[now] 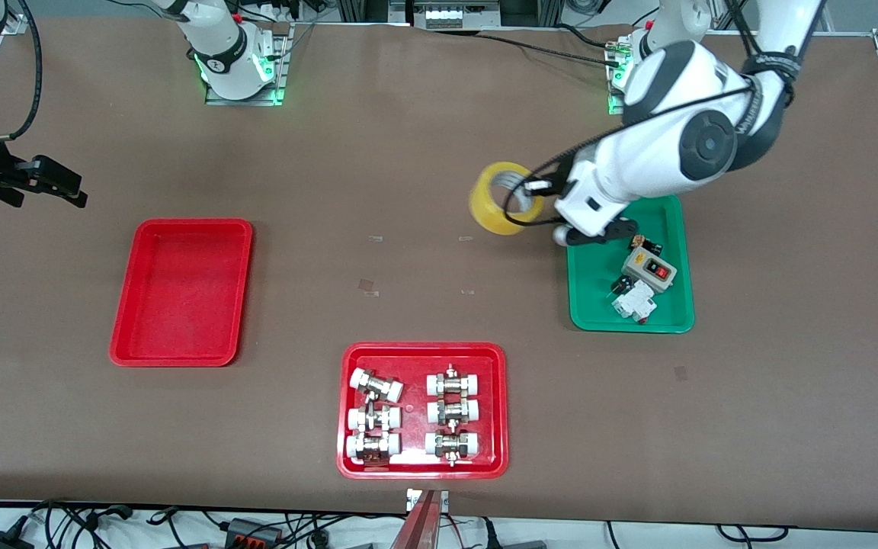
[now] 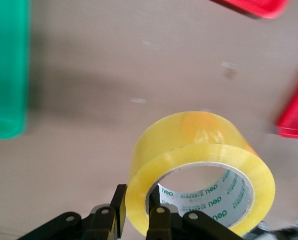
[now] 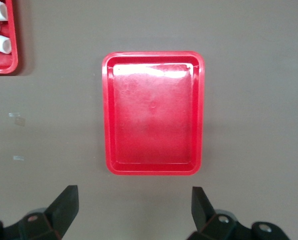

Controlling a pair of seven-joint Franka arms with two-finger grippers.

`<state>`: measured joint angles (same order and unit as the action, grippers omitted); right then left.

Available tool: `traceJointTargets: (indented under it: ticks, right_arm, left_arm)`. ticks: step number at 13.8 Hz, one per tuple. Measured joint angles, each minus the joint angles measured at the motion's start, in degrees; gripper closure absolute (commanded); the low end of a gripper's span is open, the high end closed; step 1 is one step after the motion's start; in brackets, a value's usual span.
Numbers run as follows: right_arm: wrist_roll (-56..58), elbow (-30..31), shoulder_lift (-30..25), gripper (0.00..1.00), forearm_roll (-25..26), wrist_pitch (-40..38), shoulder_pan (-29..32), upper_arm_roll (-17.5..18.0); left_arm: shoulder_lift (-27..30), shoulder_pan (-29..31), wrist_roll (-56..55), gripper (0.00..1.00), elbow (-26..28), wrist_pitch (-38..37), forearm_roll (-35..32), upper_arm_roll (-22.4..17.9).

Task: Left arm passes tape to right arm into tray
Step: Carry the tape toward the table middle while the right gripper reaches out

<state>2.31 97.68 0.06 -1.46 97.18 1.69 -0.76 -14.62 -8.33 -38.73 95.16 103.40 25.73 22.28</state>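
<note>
The tape [image 1: 501, 200], a yellow roll with a white core, hangs in the air in my left gripper [image 1: 532, 200], over bare table beside the green tray. In the left wrist view the gripper [image 2: 138, 202] is shut on the roll's wall [image 2: 188, 137], one finger outside and one inside the core. The plain red tray [image 1: 182, 292] lies empty toward the right arm's end of the table. My right gripper [image 1: 64, 187] is held open and empty above the table edge near that tray. In the right wrist view the tray [image 3: 153, 112] lies ahead of the open fingers [image 3: 64, 205].
A green tray [image 1: 629, 305] with electrical switch parts lies under the left arm. A red tray of metal pipe fittings [image 1: 422, 465] lies nearest the front camera. Small tape scraps [image 1: 367, 286] dot the brown table.
</note>
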Motion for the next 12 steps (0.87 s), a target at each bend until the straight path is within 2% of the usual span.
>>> traceJointTargets:
  ticks: [2,4,7,10,12]
  right_arm:
    - [0.00,0.02,1.12,0.00,-1.50,-0.01,-0.07,0.03]
    - [0.17,0.09,3.17,0.00,-2.26,-0.04,-0.83,0.15]
    - [0.88,0.03,6.76,0.00,-2.92,0.03,-3.55,0.43]
    - [3.04,-0.11,8.27,0.00,-9.62,0.11,-4.28,0.50]
    - [4.25,-0.31,8.67,0.00,-16.57,0.11,-4.51,0.51]
  left_arm:
    - [-2.30,-4.09,-5.43,0.95,-3.71,4.54,1.22,0.25]
    - [-3.82,-7.13,-8.18,0.95,-5.18,9.63,3.22,0.33]
    - [-4.40,-7.94,-8.47,0.94,-5.60,13.70,5.48,0.27]
    - [-4.49,-7.54,-8.48,0.94,-5.96,14.16,6.67,0.14]
    - [-4.50,-7.42,-8.48,0.94,-6.08,14.17,7.00,0.14]
